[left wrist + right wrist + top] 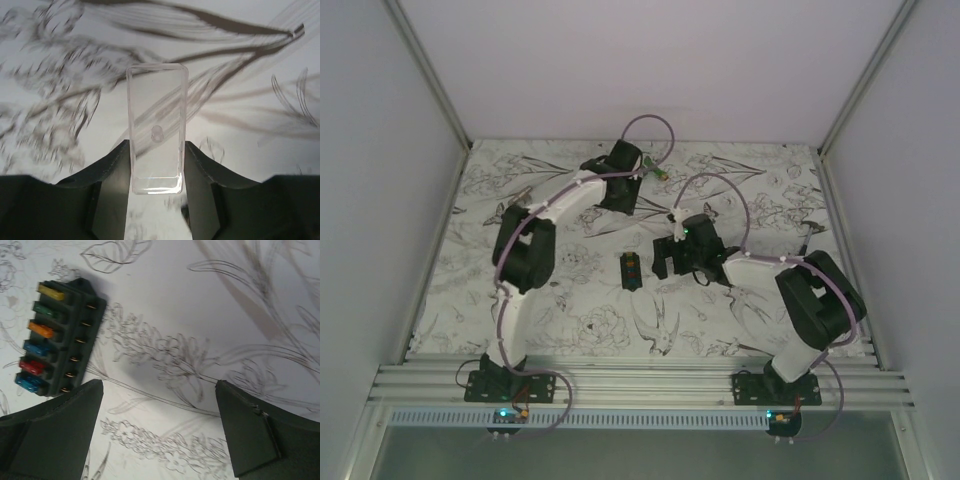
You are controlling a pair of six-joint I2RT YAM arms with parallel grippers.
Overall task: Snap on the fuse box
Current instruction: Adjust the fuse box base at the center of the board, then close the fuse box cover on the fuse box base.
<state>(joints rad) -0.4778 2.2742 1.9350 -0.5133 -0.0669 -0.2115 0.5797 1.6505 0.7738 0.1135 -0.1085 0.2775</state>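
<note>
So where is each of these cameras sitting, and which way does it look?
Top external: fixed above and behind, looking down on the table; left arm, right arm and the fuse box show.
Left wrist: rides the left arm, looking along its fingers at the clear cover they grip.
Right wrist: rides the right arm, looking past its spread fingers at the fuse box.
Shared: top and right wrist both show the fuse box.

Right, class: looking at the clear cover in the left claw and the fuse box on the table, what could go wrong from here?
1. The left claw grips the clear cover only at its lower end, so the cover could pivot or slip when pressed down.
2. The fuse box lies beside the open right claw, not within it. With nothing holding it, it may slide under the push.
</note>
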